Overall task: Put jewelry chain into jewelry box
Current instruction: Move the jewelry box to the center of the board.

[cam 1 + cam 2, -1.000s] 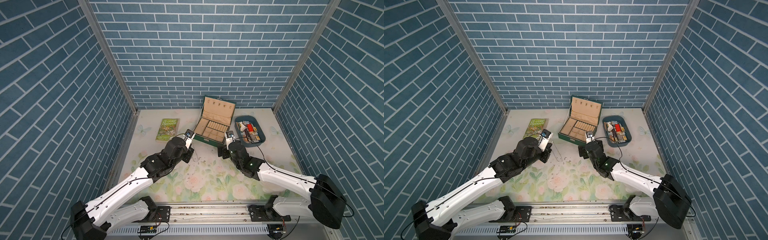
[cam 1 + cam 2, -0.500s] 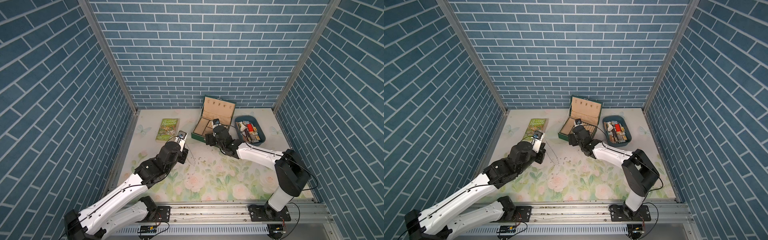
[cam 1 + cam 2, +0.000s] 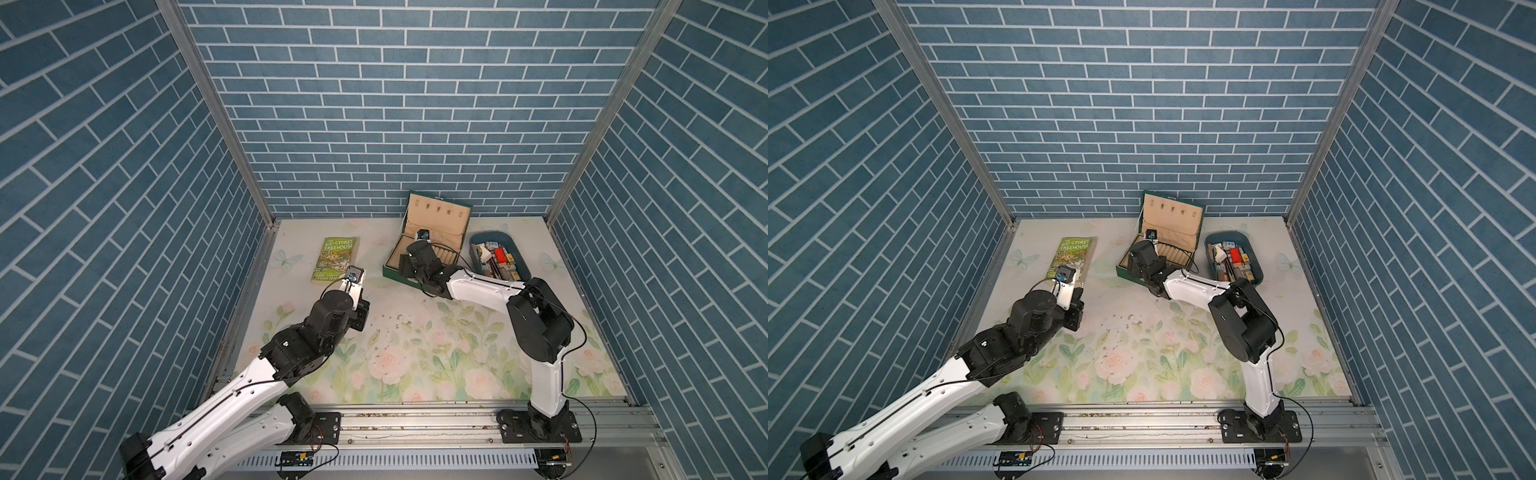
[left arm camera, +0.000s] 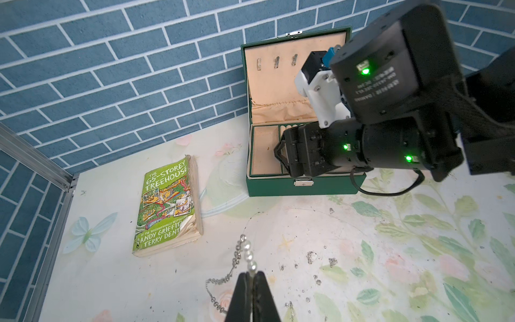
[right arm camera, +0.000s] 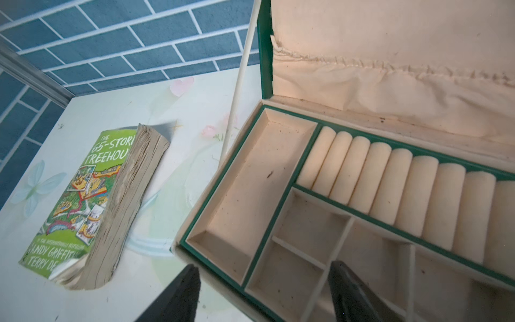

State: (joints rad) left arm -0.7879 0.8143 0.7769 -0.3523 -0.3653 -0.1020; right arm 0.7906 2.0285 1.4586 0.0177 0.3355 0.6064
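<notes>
The jewelry chain (image 4: 237,258), thin silver links with three small pearls, sticks out from my left gripper (image 4: 253,274), which is shut on its pearl end. It is well above the floral mat, in front of the book. The jewelry box (image 3: 444,220) (image 3: 1177,214) stands open at the back, dark green with beige lining, ring rolls (image 5: 390,184) and bare compartments (image 5: 250,181). My right gripper (image 5: 264,266) (image 3: 404,268) hovers over the box's front left corner, open, with nothing between its fingers. In the left wrist view, the right arm covers much of the jewelry box (image 4: 278,191).
A green paperback book (image 3: 336,259) (image 4: 167,206) (image 5: 92,206) lies left of the box. A blue oval tray (image 3: 523,270) (image 3: 1259,272) of small items sits to the box's right. Dark specks dot the floral mat (image 3: 415,357) mid-table. Brick-pattern walls close in three sides.
My right arm has swung from the mat in front of the box to over the box's front left corner. My left arm has drawn back and left, still holding the chain.
</notes>
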